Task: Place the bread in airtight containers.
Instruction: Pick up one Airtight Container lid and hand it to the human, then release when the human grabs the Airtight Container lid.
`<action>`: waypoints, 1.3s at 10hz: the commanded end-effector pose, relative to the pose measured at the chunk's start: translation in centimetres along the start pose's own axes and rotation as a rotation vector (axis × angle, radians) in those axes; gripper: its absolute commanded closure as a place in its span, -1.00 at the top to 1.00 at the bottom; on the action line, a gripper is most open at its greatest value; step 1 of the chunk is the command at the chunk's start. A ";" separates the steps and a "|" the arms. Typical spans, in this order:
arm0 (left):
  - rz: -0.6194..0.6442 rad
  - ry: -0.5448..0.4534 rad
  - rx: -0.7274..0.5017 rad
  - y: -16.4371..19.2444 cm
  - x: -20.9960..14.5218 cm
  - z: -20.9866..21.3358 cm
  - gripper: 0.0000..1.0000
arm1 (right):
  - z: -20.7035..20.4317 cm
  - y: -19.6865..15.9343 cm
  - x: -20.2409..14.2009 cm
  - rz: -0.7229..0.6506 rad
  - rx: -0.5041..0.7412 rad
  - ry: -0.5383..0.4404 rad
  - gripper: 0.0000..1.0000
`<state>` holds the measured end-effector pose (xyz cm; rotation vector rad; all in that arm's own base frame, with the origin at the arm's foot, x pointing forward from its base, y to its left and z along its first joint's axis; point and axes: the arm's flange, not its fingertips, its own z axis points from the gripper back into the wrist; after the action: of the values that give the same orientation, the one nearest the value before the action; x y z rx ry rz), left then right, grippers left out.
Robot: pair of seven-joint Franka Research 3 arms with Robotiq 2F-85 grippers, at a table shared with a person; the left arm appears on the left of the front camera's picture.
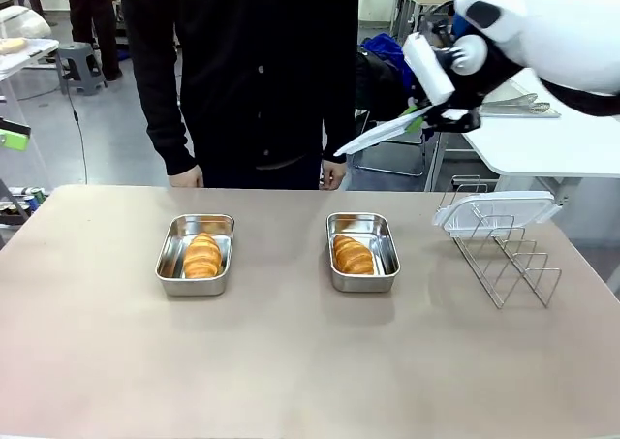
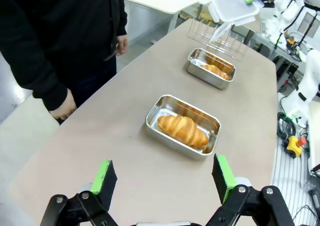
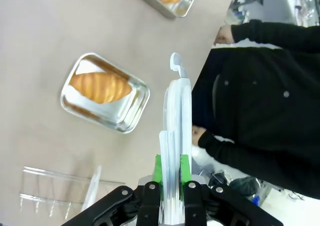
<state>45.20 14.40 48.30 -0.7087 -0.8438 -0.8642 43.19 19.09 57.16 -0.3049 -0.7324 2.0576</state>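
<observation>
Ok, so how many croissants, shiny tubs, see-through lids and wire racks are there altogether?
Croissants: 2
Steel tubs: 2
Clear lids: 2, one in the right end effector
Wire rack: 1
Total: 7

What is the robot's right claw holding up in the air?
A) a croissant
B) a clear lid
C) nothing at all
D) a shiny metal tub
B: the right gripper is shut on the clear lid, its green pads pressing on both sides of it, high above the table.
</observation>
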 end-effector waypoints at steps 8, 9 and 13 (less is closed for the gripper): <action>-0.008 -0.006 -0.005 -0.2 0.2 0.1 1.00 | -1.1 -1.1 -0.3 -0.005 0.002 -0.022 -0.84; -0.008 -0.006 -0.005 -0.2 0.2 0.1 1.00 | -1.1 -1.1 -0.3 -0.005 0.002 -0.022 -0.84; -0.008 -0.006 -0.005 -0.2 0.2 0.1 1.00 | -1.1 -1.1 -0.3 -0.005 0.002 -0.022 -0.84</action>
<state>45.19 14.40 48.32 -0.7085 -0.8441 -0.8643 45.02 20.11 56.90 -0.2877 -0.7269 2.0541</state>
